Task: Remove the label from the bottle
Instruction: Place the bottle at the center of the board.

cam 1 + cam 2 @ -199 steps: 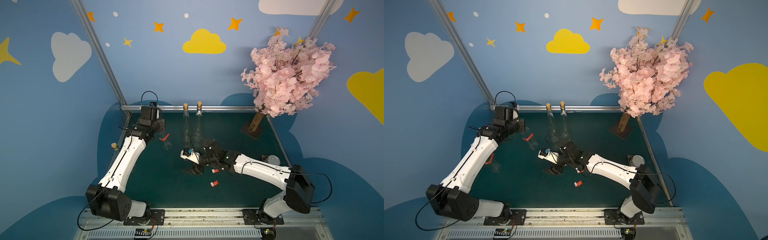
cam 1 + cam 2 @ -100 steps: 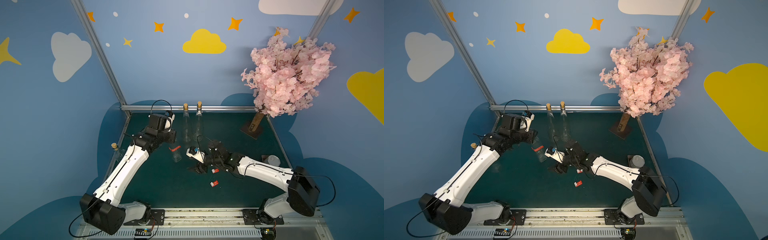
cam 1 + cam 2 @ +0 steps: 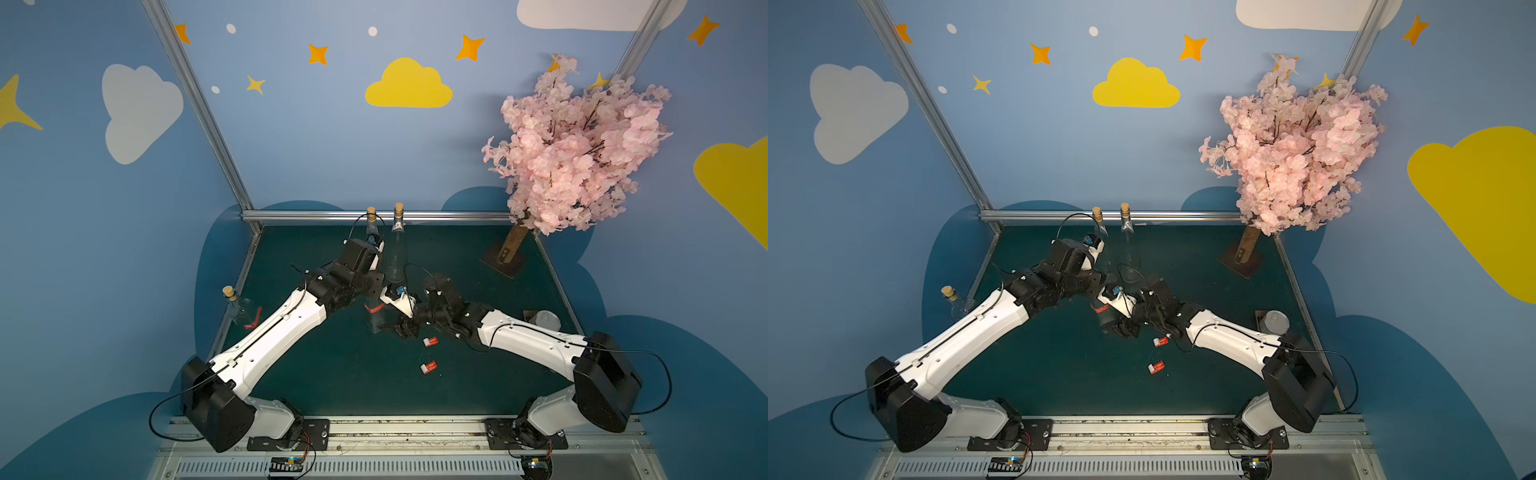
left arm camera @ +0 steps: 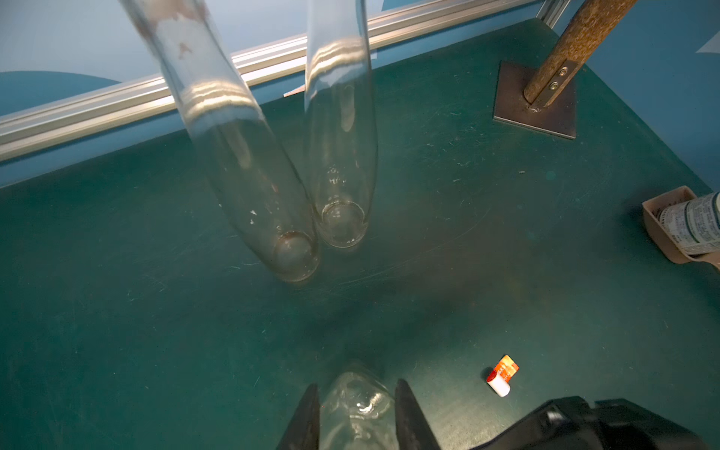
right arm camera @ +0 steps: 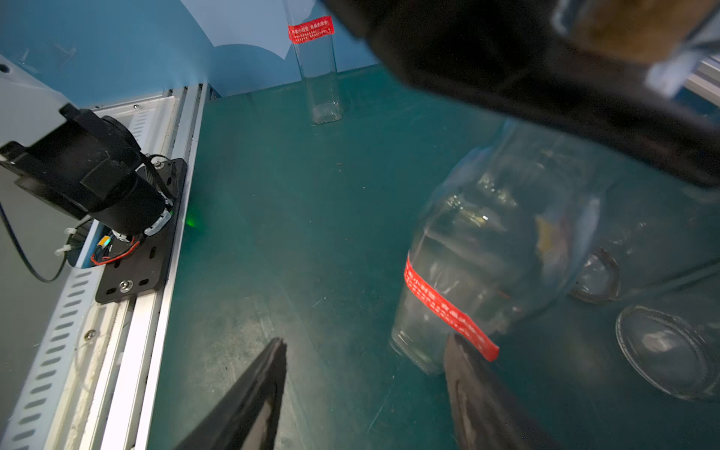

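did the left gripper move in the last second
Yes. In a top view the left gripper swung from the back left corner toward the middle, carrying its labelled bottle, and now sits in front of the two back bottles.

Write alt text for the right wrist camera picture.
A clear glass bottle with a red label around its lower body fills the foreground on a green table. The right gripper's jaws stand open, one tip close to the label's end. A second labelled bottle stands farther off.

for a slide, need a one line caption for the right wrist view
Open right gripper poised beside the red label strip on a clear glass bottle
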You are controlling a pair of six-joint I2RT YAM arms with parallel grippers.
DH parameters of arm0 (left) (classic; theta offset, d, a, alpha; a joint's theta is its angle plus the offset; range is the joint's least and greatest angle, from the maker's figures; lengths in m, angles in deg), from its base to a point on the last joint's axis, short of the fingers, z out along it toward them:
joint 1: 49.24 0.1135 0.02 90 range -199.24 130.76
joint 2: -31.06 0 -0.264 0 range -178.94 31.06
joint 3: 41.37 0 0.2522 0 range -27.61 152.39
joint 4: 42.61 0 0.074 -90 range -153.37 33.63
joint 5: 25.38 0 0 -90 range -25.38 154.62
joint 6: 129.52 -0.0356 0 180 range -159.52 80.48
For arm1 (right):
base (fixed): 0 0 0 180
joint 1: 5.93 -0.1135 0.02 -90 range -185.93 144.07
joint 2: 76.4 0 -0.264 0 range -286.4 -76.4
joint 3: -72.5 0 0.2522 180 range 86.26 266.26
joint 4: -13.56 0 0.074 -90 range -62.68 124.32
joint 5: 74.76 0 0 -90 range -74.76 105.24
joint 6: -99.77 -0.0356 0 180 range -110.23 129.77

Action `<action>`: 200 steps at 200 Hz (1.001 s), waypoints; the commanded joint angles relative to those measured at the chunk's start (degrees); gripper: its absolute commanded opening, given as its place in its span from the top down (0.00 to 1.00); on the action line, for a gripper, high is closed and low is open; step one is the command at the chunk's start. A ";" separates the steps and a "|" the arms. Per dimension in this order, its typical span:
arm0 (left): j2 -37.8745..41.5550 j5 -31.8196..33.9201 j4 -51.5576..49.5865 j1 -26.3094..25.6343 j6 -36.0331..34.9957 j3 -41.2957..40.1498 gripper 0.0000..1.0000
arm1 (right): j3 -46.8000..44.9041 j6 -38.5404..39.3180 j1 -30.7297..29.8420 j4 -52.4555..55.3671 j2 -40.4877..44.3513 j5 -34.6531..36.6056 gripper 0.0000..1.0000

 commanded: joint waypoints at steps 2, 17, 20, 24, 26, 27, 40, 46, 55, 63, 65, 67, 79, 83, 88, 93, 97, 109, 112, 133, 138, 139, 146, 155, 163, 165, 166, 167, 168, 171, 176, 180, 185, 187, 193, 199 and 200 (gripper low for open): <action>0.39 2.36 4.40 -1.09 0.33 0.99 0.97 | -0.98 -1.06 0.96 -1.68 1.34 -1.24 0.34; 0.38 1.78 5.14 -1.50 -0.28 0.40 0.95 | -1.38 -1.30 1.33 -1.98 1.41 -1.44 0.35; 0.37 1.63 5.28 -1.53 -0.57 0.25 0.94 | -1.49 -1.32 1.43 -2.04 1.39 -1.45 0.35; 0.46 1.43 5.45 -1.63 -0.80 -0.01 0.93 | -1.48 -1.41 1.49 -2.03 1.39 -1.58 0.34; 0.47 1.31 5.56 -1.66 -0.82 -0.17 0.92 | -1.59 -1.41 1.50 -2.03 1.36 -1.59 0.34; 0.51 1.31 5.66 -1.67 -0.83 -0.21 0.92 | -1.62 -1.41 1.59 -2.07 1.38 -1.64 0.34; 0.83 0.82 6.48 -1.65 -1.45 -1.27 0.87 | -1.82 -1.41 1.79 -2.20 1.39 -1.77 0.35; 1.03 0.54 6.86 -1.66 -1.71 -1.74 0.85 | -1.88 -1.44 1.87 -2.29 1.37 -1.85 0.35; 1.25 0.11 7.45 -1.67 -2.13 -2.46 0.82 | -2.00 -1.43 2.10 -2.29 1.40 -1.94 0.35; 1.41 -0.26 7.80 -1.66 -2.49 -3.04 0.80 | -2.08 -1.48 2.22 -2.31 1.40 -2.01 0.35; 1.43 -0.34 7.90 -1.65 -2.57 -3.17 0.80 | -2.09 -1.49 2.26 -2.34 1.40 -2.07 0.35; 1.43 -0.47 8.01 -1.67 -2.65 -3.26 0.80 | -2.09 -1.50 2.24 -2.35 1.40 -2.09 0.35; 1.45 -0.92 8.35 -1.66 -3.07 -3.86 0.79 | -2.09 -1.41 2.47 -2.36 1.39 -2.25 0.35; 1.42 -1.04 8.41 -1.63 -3.10 -3.93 0.79 | -2.09 -1.41 2.46 -2.38 1.40 -2.29 0.35; 1.37 -1.19 8.53 -1.67 -3.20 -4.10 0.79 | -2.09 -1.45 2.54 -2.42 1.40 -2.38 0.35; 1.26 -1.51 8.50 -1.65 -3.36 -4.25 0.79 | -2.09 -1.34 2.63 -2.41 1.40 -2.53 0.35; 1.17 -1.77 8.57 -1.67 -3.46 -4.29 0.79 | -2.09 -1.21 2.66 -2.38 1.45 -2.76 0.35; 0.90 -2.44 8.59 -1.64 -3.95 -4.38 0.78 | -2.19 -0.73 2.84 -2.38 1.47 -3.42 0.35; 0.81 -2.53 8.62 -1.62 -4.07 -4.38 0.78 | -2.18 -0.51 2.83 -2.45 1.45 -3.59 0.35; 0.73 -2.83 8.53 -1.67 -4.94 -4.38 0.71 | -2.19 0.86 3.15 -2.84 1.38 -4.60 0.35; 0.82 -2.62 8.48 -1.67 -5.17 -4.38 0.68 | -2.18 1.21 3.25 -2.99 1.49 -4.82 0.35; 0.86 -2.59 8.49 -1.61 -5.20 -4.38 0.67 | -2.18 1.21 3.25 -2.99 1.49 -4.82 0.35; 1.07 -2.32 8.36 -1.60 -5.53 -4.31 0.60 | -2.10 1.69 3.37 -3.15 1.46 -4.96 0.35; 1.39 -1.97 8.33 -1.58 -6.06 -4.37 0.52 | -1.86 2.22 3.53 -3.19 1.48 -4.96 0.35; 1.80 -1.70 8.53 -1.58 -6.35 -4.38 0.45 | -1.55 2.53 3.61 -3.10 1.43 -5.10 0.35; 1.90 -1.69 8.61 -1.56 -6.37 -4.49 0.43 | -1.50 2.63 3.68 -3.07 1.48 -5.11 0.35; 1.98 -1.68 8.64 -1.53 -6.37 -4.52 0.42 | -1.44 2.72 3.74 -3.03 1.48 -5.11 0.35; 2.06 -1.68 8.65 -1.56 -6.37 -4.54 0.42 | -1.42 2.81 3.76 -3.06 1.49 -5.11 0.35; 2.14 -1.68 8.75 -1.57 -6.41 -4.59 0.41 | -1.36 2.85 3.82 -3.03 1.49 -5.20 0.35; 2.39 -1.76 8.96 -1.54 -6.50 -4.76 0.39 | -1.31 2.93 3.88 -2.91 1.49 -5.34 0.36; 2.76 -2.04 9.56 -1.50 -6.50 -5.22 0.37 | -1.05 3.36 4.05 -2.70 1.42 -5.72 0.35; 3.11 -2.26 10.22 -1.52 -6.48 -5.72 0.34 | -0.89 3.50 4.17 -2.65 1.37 -6.06 0.35; 3.63 -2.74 11.24 -1.51 -6.47 -6.43 0.32 | -0.70 3.51 4.31 -2.63 1.30 -6.43 0.36; 3.87 -3.04 11.60 -1.50 -6.53 -6.78 0.31 | -0.63 3.51 4.40 -2.64 1.22 -6.60 0.35; 4.65 -4.18 13.10 -1.50 -6.77 -7.98 0.29 | -0.53 4.87 4.66 -2.64 1.15 -7.15 0.35; 5.51 -5.29 14.74 -1.52 -6.90 -9.35 0.27 | -0.35 6.15 5.00 -2.70 1.13 -8.05 0.35; 5.63 -5.42 15.17 -1.51 -6.90 -9.59 0.27 | -0.34 6.28 5.10 -2.67 1.09 -8.20 0.35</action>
